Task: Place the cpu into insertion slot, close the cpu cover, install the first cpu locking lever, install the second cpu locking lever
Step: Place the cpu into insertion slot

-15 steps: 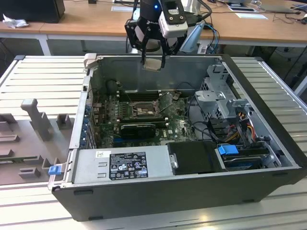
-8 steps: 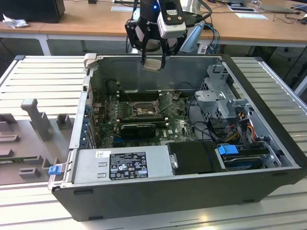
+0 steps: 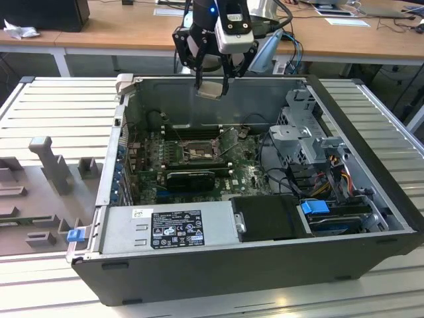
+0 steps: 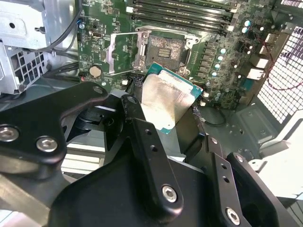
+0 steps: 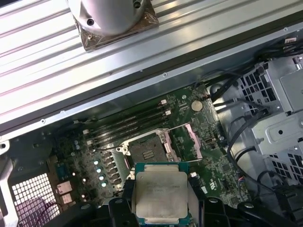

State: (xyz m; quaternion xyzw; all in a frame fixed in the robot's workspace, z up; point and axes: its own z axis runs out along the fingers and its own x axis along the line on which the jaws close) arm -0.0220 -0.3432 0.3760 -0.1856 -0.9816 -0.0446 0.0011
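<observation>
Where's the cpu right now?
The cpu is held in the jaws of the gripper, in the air by the case's far wall in the exterior view, above the empty insertion slot.

cpu point(image 5: 159, 195) between the jaws: pale silver-grey top, faintly mottled, teal-green border. insertion slot point(image 5: 144, 153) beneath the jaws: dark centre, silver rim. motherboard point(image 5: 208, 156) around it: green. gripper point(image 3: 212, 91): black.

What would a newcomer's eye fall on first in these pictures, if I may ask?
The claw hangs above the open computer case, shut on the cpu. Inside, on the green board, the insertion slot lies bare, its cpu cover swung up beside it.
</observation>
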